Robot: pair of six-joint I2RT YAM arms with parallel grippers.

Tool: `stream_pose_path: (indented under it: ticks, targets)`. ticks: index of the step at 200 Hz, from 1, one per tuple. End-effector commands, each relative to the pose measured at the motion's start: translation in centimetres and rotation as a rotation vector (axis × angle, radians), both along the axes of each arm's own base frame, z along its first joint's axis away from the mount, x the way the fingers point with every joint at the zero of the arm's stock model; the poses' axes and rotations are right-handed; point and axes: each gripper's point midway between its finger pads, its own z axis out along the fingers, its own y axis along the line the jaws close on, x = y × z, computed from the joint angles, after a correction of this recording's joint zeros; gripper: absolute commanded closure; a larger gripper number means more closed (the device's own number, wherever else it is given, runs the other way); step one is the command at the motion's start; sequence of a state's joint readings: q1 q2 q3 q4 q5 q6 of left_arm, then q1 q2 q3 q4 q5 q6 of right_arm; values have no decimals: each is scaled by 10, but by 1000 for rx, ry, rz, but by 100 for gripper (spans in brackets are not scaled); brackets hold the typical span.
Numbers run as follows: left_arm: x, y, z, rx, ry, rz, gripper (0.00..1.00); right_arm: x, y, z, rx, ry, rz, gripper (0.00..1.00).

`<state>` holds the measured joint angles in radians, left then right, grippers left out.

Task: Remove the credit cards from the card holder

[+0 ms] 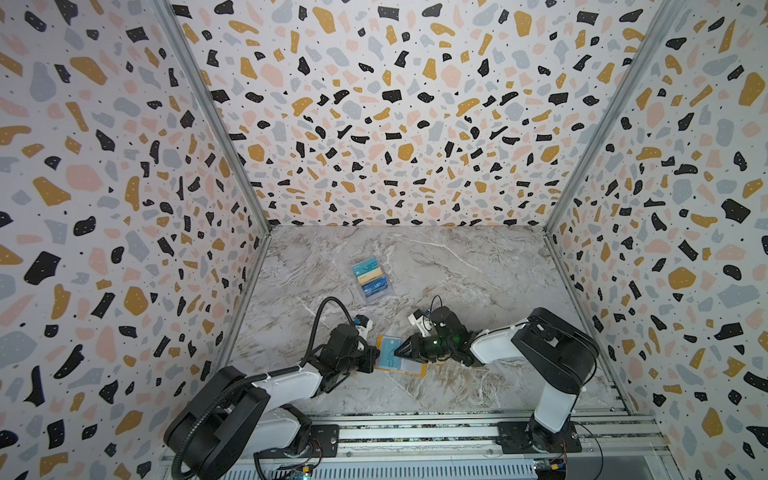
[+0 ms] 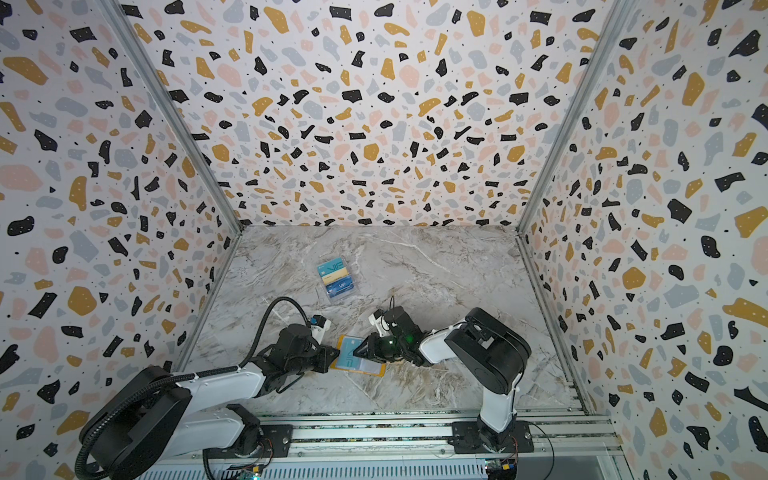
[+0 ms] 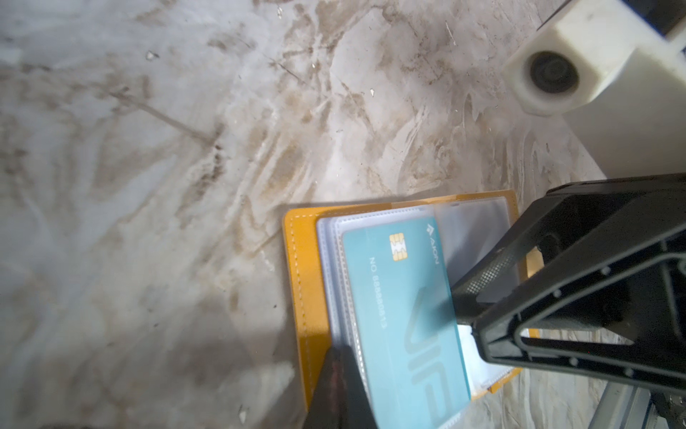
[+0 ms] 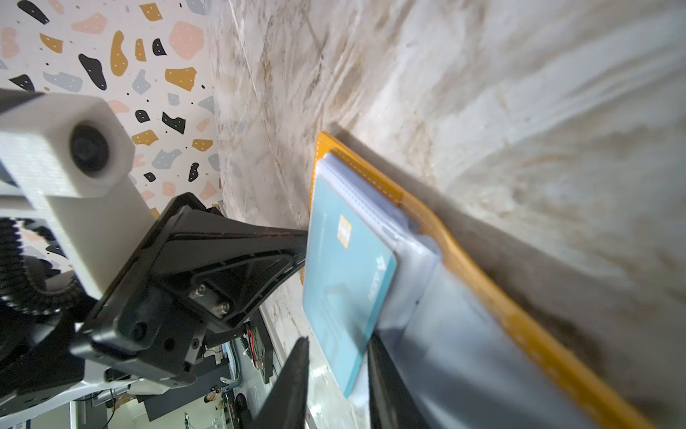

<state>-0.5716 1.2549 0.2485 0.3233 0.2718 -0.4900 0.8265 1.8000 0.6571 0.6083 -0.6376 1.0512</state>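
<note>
Marble tabletop (image 1: 478, 266) carries the open card holder (image 3: 300, 282) near the front, between my arms. My left gripper (image 3: 337, 375), fingers pressed together, bears on its cover. My right gripper (image 3: 462, 308) is nearer the teal card (image 3: 397, 315), which lies straight ahead: jaws spread, one above and one below its long edge, long axis crosswise to my reach.

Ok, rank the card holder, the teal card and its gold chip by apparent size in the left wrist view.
1. card holder
2. teal card
3. gold chip
The right hand hides part of the card holder, yet it clearly looks largest.
</note>
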Motion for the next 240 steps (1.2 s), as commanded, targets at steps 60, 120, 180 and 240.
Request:
stream_pose_path:
  ticks: [60,120,180,240]
  targets:
    - [-9,-2,-8,-19,37,-22,100,-6,18,34,129,-75,81,72]
    - [-10,-2,-9,-16,40,-19,100,-12,24,40,144,-104,133,72]
    - [-9,-1,-9,-12,39,-15,100,-16,17,48,122,-131,175,68]
    - [-8,-2,-8,-15,37,-17,100,-11,24,55,159,-124,169,68]
